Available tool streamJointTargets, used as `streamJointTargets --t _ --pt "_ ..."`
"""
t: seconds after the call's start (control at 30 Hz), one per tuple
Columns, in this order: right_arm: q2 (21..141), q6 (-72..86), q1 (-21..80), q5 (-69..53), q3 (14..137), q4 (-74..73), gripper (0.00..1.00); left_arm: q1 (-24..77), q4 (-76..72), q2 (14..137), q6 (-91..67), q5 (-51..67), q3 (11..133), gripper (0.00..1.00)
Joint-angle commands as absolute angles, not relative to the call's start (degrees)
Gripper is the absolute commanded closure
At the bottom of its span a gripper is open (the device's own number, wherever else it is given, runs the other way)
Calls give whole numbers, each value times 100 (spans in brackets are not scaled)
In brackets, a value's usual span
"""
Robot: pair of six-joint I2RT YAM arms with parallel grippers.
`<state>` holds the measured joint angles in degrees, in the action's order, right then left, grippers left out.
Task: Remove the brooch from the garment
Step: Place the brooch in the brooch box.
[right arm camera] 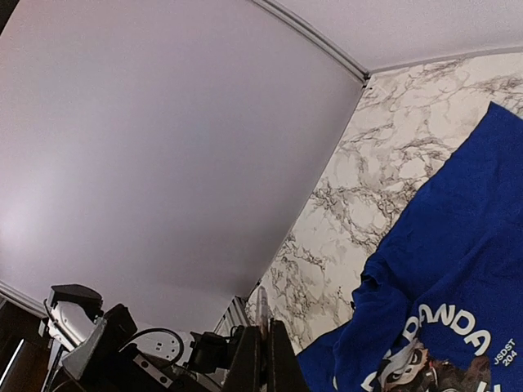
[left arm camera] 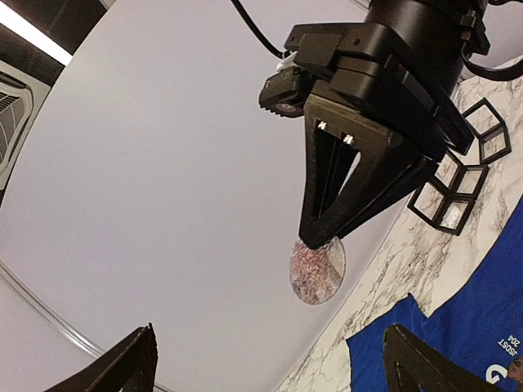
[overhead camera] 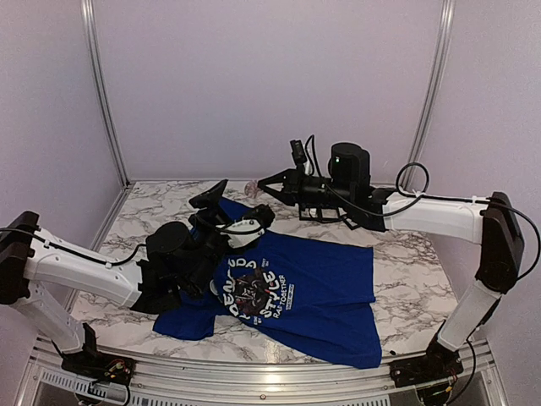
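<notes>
- Nearest to us, across the lower middle of the top view, the garment (overhead camera: 313,296) lies spread on the marble-patterned table (overhead camera: 414,271). It is a royal-blue T-shirt, print side up, with its white lettering and panda graphic (overhead camera: 251,289) toward the left half.
- The left arm (overhead camera: 84,271) enters from the lower left of the frame, and its dark wrist lies over the left part of the garment.
- The left jaws are released. In the left wrist view the two fingers (left arm camera: 131,363) stand wide apart at the bottom corners of the frame, with nothing between them. In the top view they sit over the upper left corner of the garment, pointing toward the right jaws.
- The right arm (overhead camera: 431,216) reaches in from the right edge of the frame toward the upper middle, beyond the garment.
- The right jaws are clenched on the brooch (left arm camera: 319,273), a round disc with a mottled pinkish face that hangs below the pinched tips. In the right wrist view the fingers (right arm camera: 274,359) press together at bottom centre, with the disc showing edge-on above them.
- The brooch is off the garment. In the top view it shows as a small pink spot just left of the right jaws, above the shirt's upper left corner. We cannot tell whether it touches the table.
- Farthest back stands the pale lilac wall (overhead camera: 270,85).
</notes>
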<state>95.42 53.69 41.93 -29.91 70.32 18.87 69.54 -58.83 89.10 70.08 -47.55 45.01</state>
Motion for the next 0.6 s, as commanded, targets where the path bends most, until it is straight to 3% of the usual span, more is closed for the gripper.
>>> streamJointTargets --t 0.0,0.33,0.57 --pt "9530 5144 4005 -2694 6913 1943 100 6988 -4124 8284 5261 -4984 4749 1" --pt "9606 4884 3834 -2303 6817 1796 100 6914 -2280 7628 3421 -4623 4930 1" --pt "9628 4728 3405 -2092 6628 1729 100 6214 -1071 7087 1769 -3294 5153 1"
